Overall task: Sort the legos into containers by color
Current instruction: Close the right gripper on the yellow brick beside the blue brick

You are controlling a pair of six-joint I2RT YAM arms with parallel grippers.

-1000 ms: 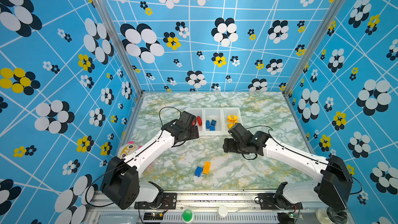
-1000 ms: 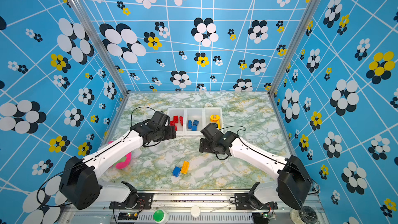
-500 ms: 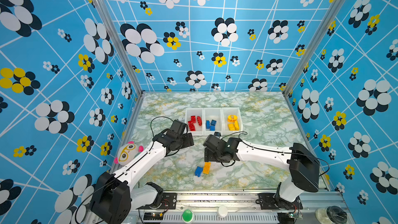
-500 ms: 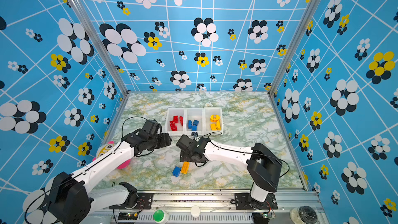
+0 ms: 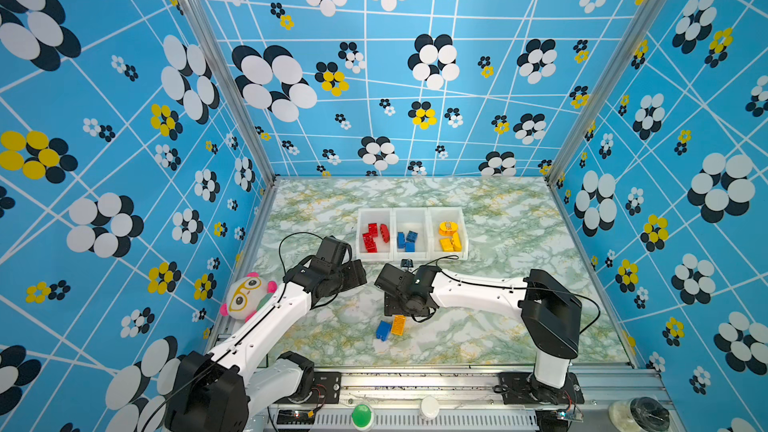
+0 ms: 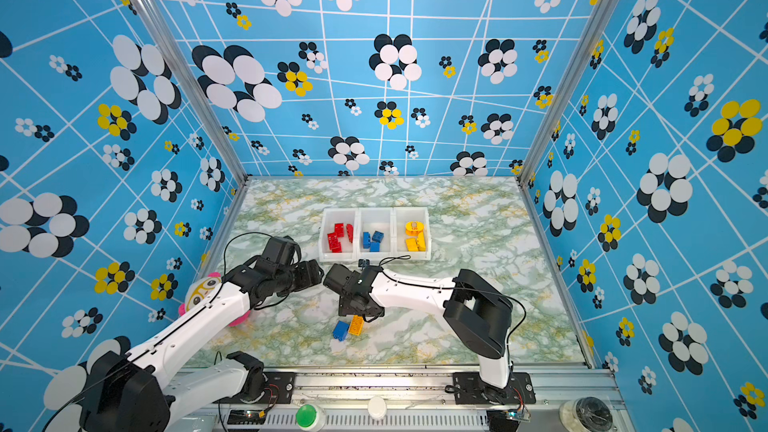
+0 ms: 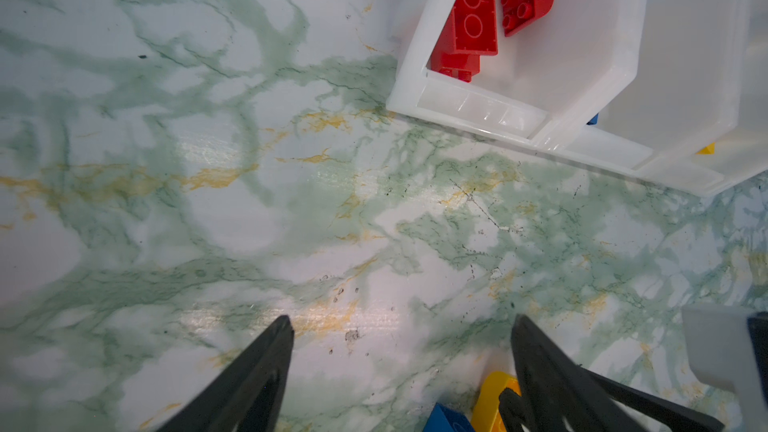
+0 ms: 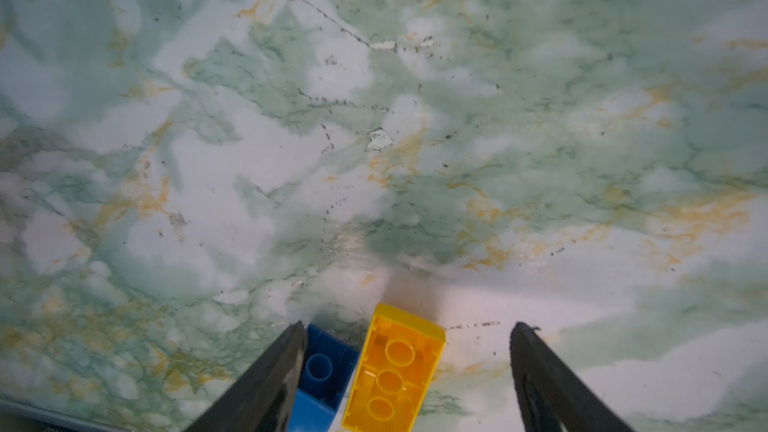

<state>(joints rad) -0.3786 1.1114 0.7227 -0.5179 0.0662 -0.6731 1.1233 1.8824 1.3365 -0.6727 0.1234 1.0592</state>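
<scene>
Right wrist view: the right pincer [image 8: 409, 326], spread, straddles the loose yellow brick [image 8: 390, 371] beside a blue brick [image 8: 322, 367] on the surface [image 8: 249, 160], seemingly untouched; next, pinch and carry it to the containers [image 5: 411, 210], at its 12 o'clock in a top view.

Bright, even light; top views sharp, edges bowed. Wrist views soft, glare patches on table [image 7: 216, 151].

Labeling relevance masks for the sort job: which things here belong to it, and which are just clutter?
Belongs to the job: containers; red legos, blue legos, yellow legos inside them; loose blue brick, loose yellow brick on the table.
Just lying about: plush toy; green button; white knob.
</scene>
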